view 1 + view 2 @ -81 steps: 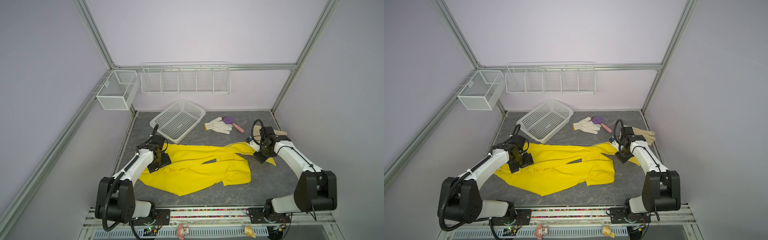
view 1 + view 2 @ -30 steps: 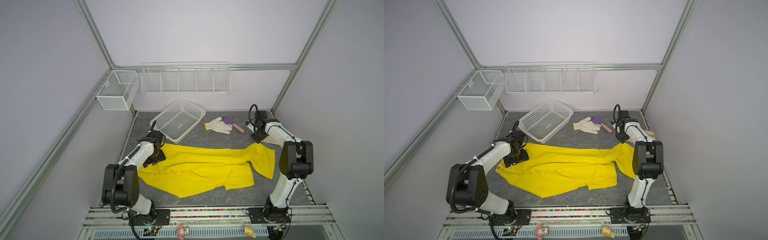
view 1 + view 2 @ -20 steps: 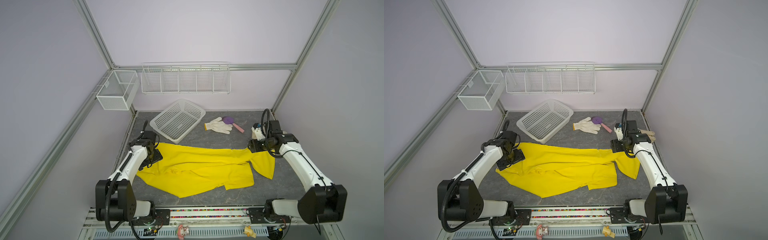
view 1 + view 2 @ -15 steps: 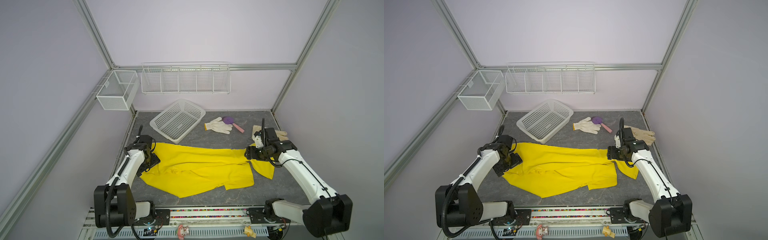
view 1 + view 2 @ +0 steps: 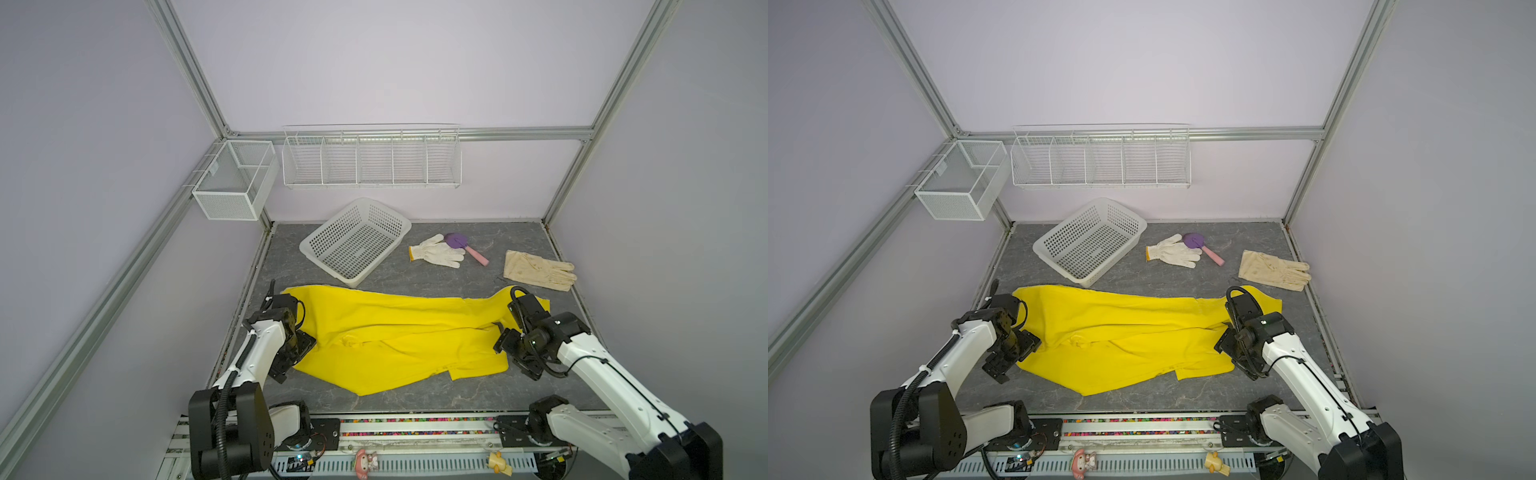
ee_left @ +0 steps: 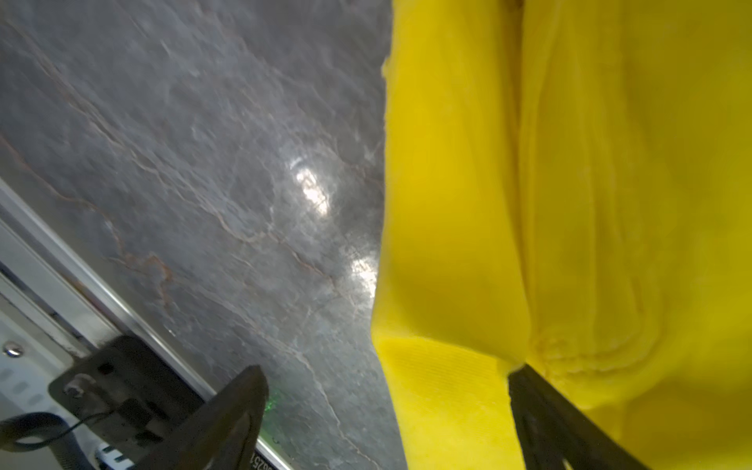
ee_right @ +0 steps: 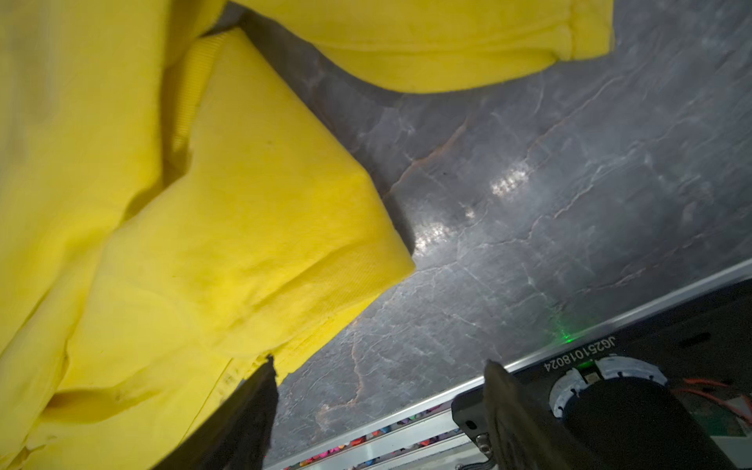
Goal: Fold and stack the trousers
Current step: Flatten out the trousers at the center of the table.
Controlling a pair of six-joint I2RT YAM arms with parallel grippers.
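On the grey counter [image 5: 415,278] lie one pair of yellow trousers [image 5: 399,328], spread sideways across its near half, two gloves, white [image 5: 436,255] and cream [image 5: 538,270], and one basket [image 5: 328,269]. Both pincers gape wide, gripping nothing: the left pincer [image 6: 386,368] straddles the trousers' edge, and the right pincer [image 7: 380,362] has one finger at the opposite hem.

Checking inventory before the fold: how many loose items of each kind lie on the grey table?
Bright-yellow fabric trousers: 1
Gloves (white knit glove, cream leather-like glove): 2
White perforated plastic basket: 1
Purple-headed tool with pink handle: 1
Total: 5
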